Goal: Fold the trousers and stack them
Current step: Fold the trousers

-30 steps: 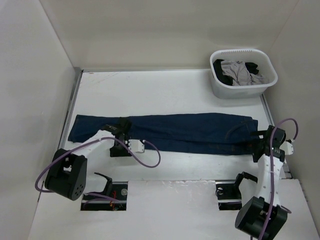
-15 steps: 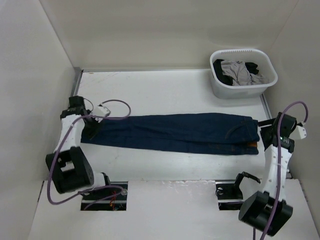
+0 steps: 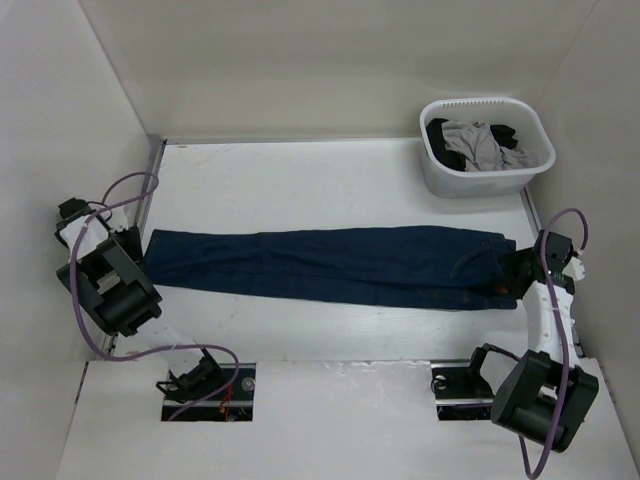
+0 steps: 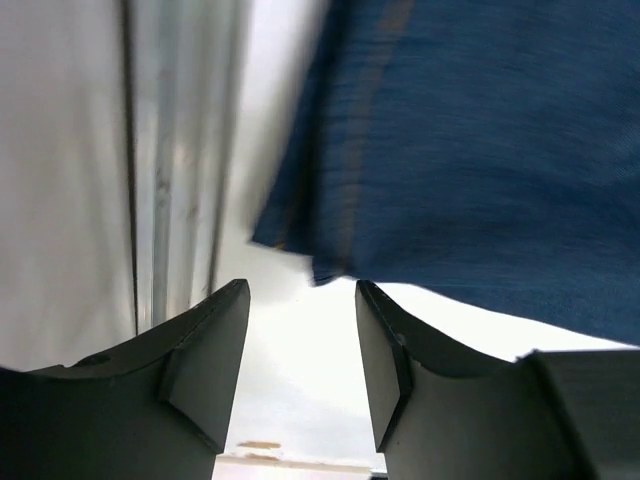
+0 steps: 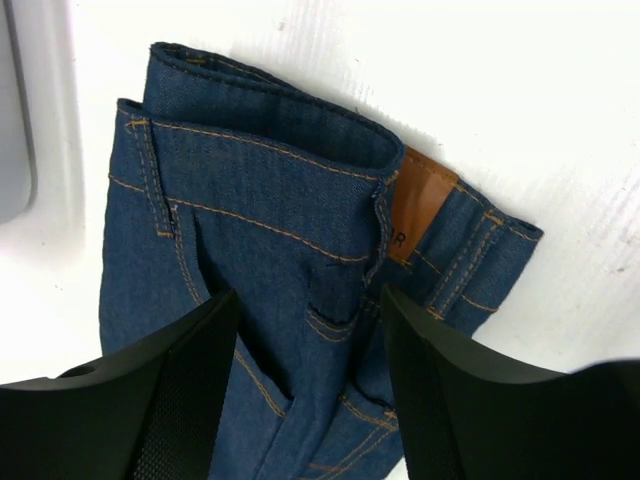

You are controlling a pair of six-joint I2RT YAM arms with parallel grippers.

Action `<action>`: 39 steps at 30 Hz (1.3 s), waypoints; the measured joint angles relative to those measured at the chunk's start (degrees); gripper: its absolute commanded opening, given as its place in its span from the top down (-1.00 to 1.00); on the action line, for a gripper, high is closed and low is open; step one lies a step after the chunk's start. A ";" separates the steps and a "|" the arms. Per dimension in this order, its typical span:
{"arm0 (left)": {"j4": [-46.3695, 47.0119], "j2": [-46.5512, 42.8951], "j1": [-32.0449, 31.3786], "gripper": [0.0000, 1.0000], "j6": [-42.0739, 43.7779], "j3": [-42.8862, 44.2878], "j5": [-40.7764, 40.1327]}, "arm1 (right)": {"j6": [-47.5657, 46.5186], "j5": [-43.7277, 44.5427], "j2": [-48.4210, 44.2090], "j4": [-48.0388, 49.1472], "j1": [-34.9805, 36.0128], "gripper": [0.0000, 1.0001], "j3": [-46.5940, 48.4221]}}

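Observation:
The trousers (image 3: pixel 340 263) are dark blue denim jeans lying flat and stretched left to right across the white table. Their leg hems are at the left and their waist is at the right. My left gripper (image 3: pixel 137 252) is at the hem end. In the left wrist view it (image 4: pixel 300 305) is open and empty, low over the table, with the hem corner (image 4: pixel 330 255) just beyond its fingertips. My right gripper (image 3: pixel 509 268) is over the waist end. In the right wrist view it (image 5: pixel 305 345) is open above the waistband, near a brown leather patch (image 5: pixel 418 200).
A white laundry basket (image 3: pixel 470 180) with grey and dark clothes stands at the back right. A metal rail (image 3: pixel 148 190) runs along the table's left edge, close to my left gripper, and shows in the left wrist view (image 4: pixel 170 150). White walls enclose the table.
My left arm has swung from the left part of the trousers out to their left hem end. My right gripper has shifted slightly at the waist. The cloth now lies a little straighter.

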 measured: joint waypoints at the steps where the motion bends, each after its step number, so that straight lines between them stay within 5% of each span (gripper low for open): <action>1: -0.74 0.90 1.25 0.10 -0.92 1.11 0.42 | -0.07 0.00 0.00 0.39 0.00 -0.32 -0.31; 8: -8.28 10.03 0.46 0.19 -1.57 10.64 1.75 | -0.37 0.02 0.85 1.11 0.00 -0.41 -1.90; 12: -10.58 14.82 -2.03 0.76 -0.70 13.25 1.99 | -0.37 0.04 3.15 2.43 -0.02 -0.38 -2.01; 16: -12.17 15.63 -2.54 0.95 -0.09 13.25 2.05 | -0.33 0.02 6.62 4.72 0.00 -0.23 -2.01; 21: -12.44 14.67 -2.47 1.00 0.87 13.25 1.88 | -0.33 0.04 11.74 7.32 0.11 0.71 -1.95; 23: -12.50 13.75 -2.54 1.00 1.62 13.25 1.44 | -0.35 0.20 12.31 7.58 0.46 0.88 -1.77; 32: -13.97 9.31 -2.67 1.00 4.57 14.51 0.15 | -2.93 0.81 4.33 5.35 1.51 0.95 2.47; 39: -16.94 9.25 -5.25 1.00 5.84 24.59 -0.63 | -6.69 -0.09 -0.13 -0.17 1.49 0.94 7.65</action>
